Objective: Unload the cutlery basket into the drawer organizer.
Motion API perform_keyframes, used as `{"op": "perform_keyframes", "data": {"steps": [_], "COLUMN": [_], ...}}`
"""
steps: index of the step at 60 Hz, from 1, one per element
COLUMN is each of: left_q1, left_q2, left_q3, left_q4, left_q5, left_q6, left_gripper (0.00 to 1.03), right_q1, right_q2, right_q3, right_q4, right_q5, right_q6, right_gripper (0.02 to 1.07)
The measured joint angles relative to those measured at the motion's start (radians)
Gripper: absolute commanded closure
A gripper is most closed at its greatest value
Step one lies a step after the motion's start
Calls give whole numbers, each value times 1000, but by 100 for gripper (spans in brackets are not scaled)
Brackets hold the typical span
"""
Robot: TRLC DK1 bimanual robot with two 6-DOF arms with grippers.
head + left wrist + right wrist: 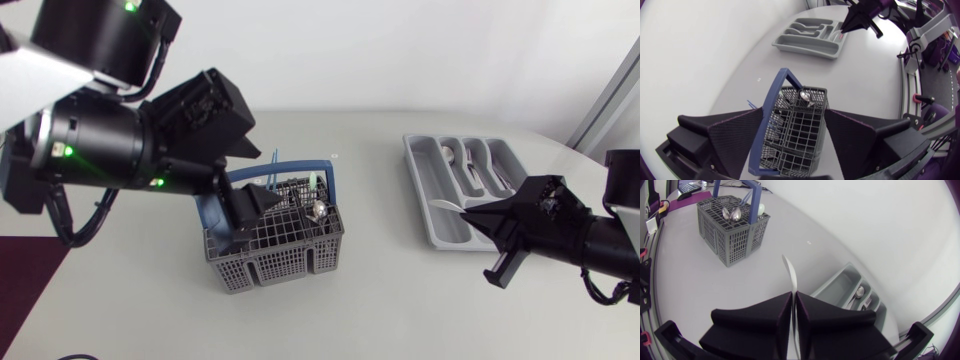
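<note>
Now my left gripper hangs over the basket, left of the tabletop's middle. Its fingers are wide apart, one on either side of the basket, and spoons stand inside. My right gripper is clamped on a white utensil, whose tip is over the organizer near the far right edge.

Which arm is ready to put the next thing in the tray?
Right. The right gripper is shut on a white utensil just beside the drawer organizer; the left gripper is open at the cutlery basket, farther away.
</note>
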Motion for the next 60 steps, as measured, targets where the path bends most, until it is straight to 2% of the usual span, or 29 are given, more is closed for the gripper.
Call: {"op": "perform_keyframes", "data": {"steps": [18,38,60], "left_q1": [32,51,51], "left_q2": [-132,-191,-216], "left_q3": [-180,-313,-345], "left_q4": [0,17,24], "left_q5": [-18,-23,-23], "left_q6": [121,188,206], "left_gripper": [12,12,12], "right_q1": [-235,-376,-443], "right_q2": [303,583,854], "right_q3": [156,292,568], "right_q4": [-106,-146,-392], "right_q5": [-134,-143,-143], "right_q6": [-206,-360,-485], "right_gripper": [97,97,96]}}
